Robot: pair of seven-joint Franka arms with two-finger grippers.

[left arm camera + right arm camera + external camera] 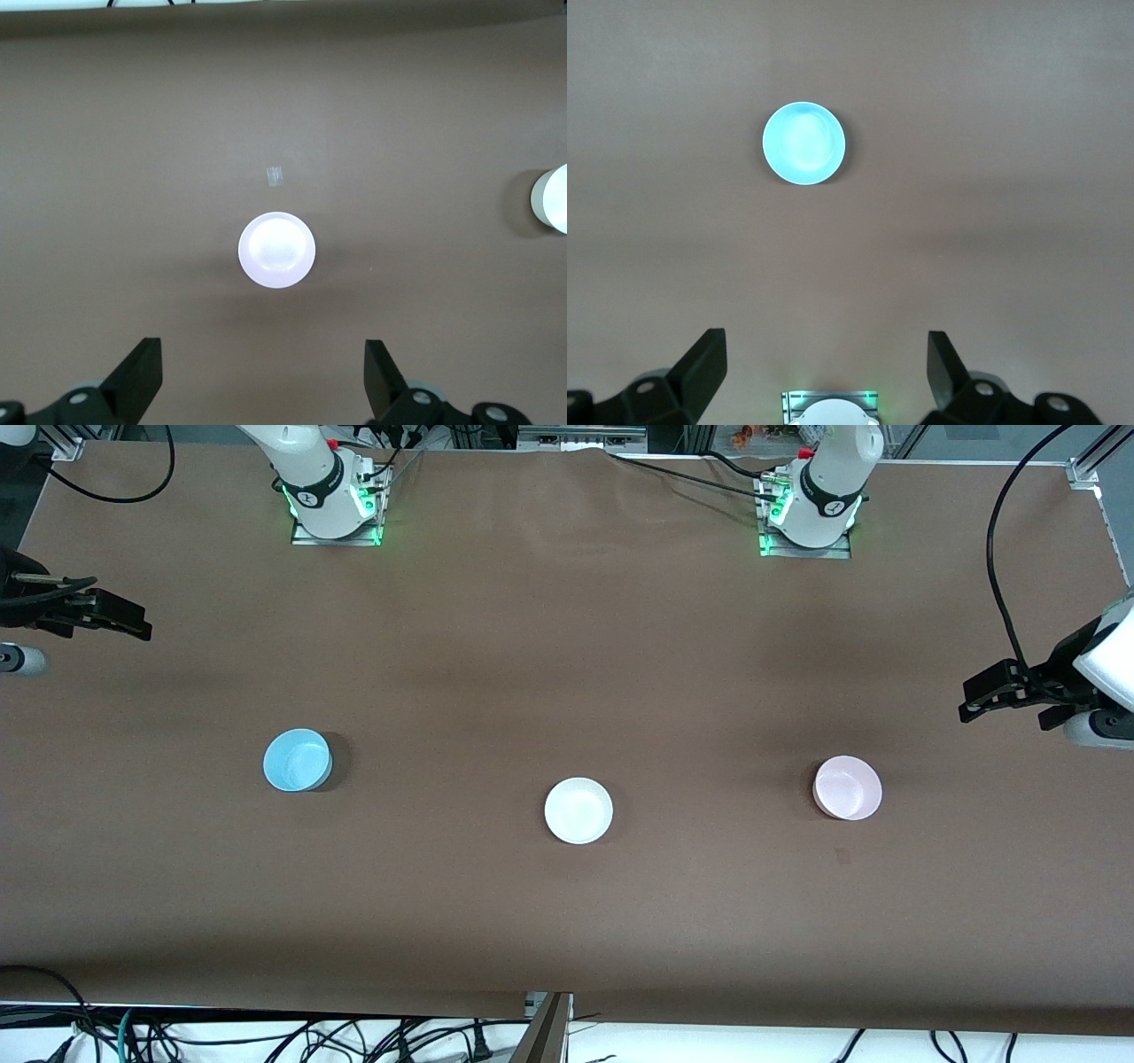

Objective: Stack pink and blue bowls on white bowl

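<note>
Three bowls stand apart in a row on the brown table. The white bowl (578, 810) is in the middle. The blue bowl (298, 760) sits toward the right arm's end, and the pink bowl (848, 787) toward the left arm's end. My left gripper (979, 695) hangs open and empty in the air at its end of the table, off to the side of the pink bowl (276, 250). My right gripper (137, 622) is open and empty at the other end, away from the blue bowl (803, 143). In the left wrist view the white bowl (554, 199) shows at the edge.
The two arm bases (335, 500) (811, 509) stand along the table's edge farthest from the front camera. A small scrap of tape (275, 176) lies on the table near the pink bowl. Cables hang past the edge nearest the front camera.
</note>
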